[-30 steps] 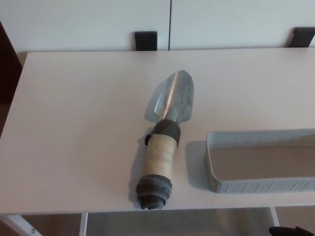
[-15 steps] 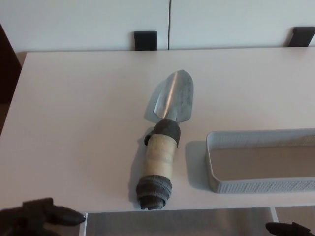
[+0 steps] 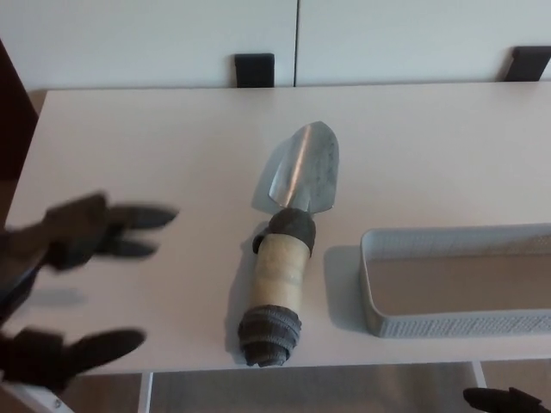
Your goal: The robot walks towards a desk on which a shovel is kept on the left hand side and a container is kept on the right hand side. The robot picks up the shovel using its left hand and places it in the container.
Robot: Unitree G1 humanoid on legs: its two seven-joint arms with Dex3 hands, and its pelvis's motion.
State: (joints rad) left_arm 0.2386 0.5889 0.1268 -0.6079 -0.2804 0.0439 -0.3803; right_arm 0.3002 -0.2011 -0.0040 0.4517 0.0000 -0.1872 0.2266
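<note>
White cabinet doors (image 3: pixel 172 34) fill the back of the room, and in front of them stands a pale desk (image 3: pixel 155 138) that takes up most of the frame.

At the lower left of the frame the left hand (image 3: pixel 65 284) hangs over the near left part of the desk, blurred, its black fingers (image 3: pixel 129 217) spread well apart with the thumb (image 3: pixel 95 348) low near the desk's front edge; it holds nothing and is clear of the shovel. At the very bottom right corner only a dark sliver of the right hand (image 3: pixel 504 400) shows below the desk edge, too little to tell how its fingers stand.

To the right of the left hand, near the middle of the frame, the shovel (image 3: pixel 288 249) lies flat on the desk. Its grey metal blade (image 3: pixel 306 168) points toward the upper part of the frame, its cream handle (image 3: pixel 280 271) runs down toward the front edge, and a dark wrapped end (image 3: pixel 269 335) sits closest to that edge.

Just beside the handle, on the right of the frame, sits the container (image 3: pixel 448 323), a light grey mesh tray cut off by the right border.

Two black blocks (image 3: pixel 255 70) show behind the far edge of the desk, one at upper centre, the other at the upper right corner.
</note>
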